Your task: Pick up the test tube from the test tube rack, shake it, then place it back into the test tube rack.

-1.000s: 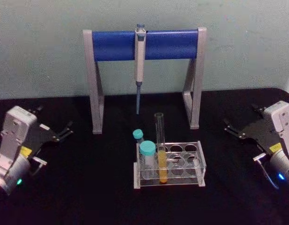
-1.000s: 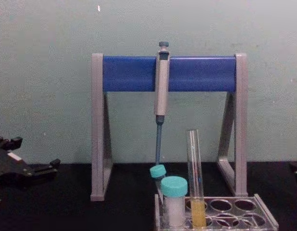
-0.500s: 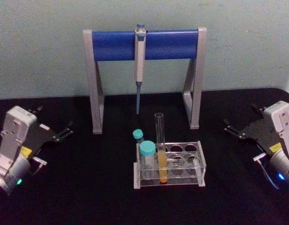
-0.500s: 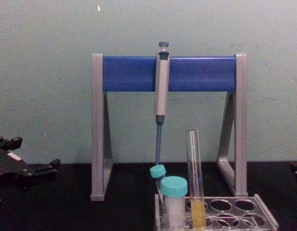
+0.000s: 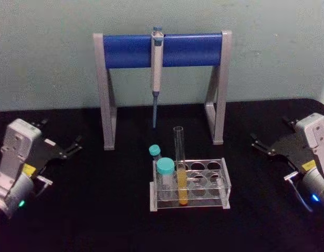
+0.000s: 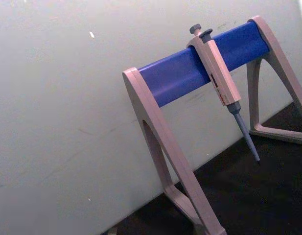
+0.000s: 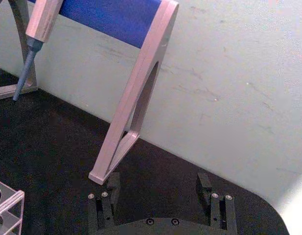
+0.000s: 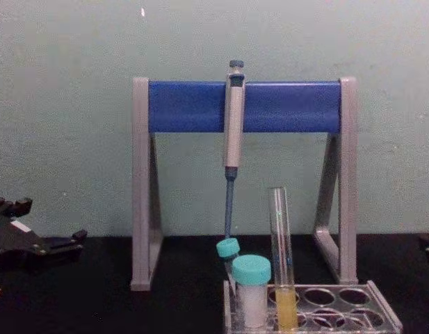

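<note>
Risk: tall slim clear glass test tube (image 5: 178,152) w/ yellow liquid has no cap, so a hard shake = spill. The teal-capped white tube (image 5: 165,168) just beside it could catch a finger. The test tube stands upright in the low clear plastic test tube rack (image 5: 225,181), between and well apart from left gripper (image 5: 76,145) and right gripper (image 7: 158,185). Both jaws are spread and empty.

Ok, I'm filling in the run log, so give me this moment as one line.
stage: pick not begun | test tube: upright in rack | left gripper: open, parked at left | right gripper: open, parked at right
</note>
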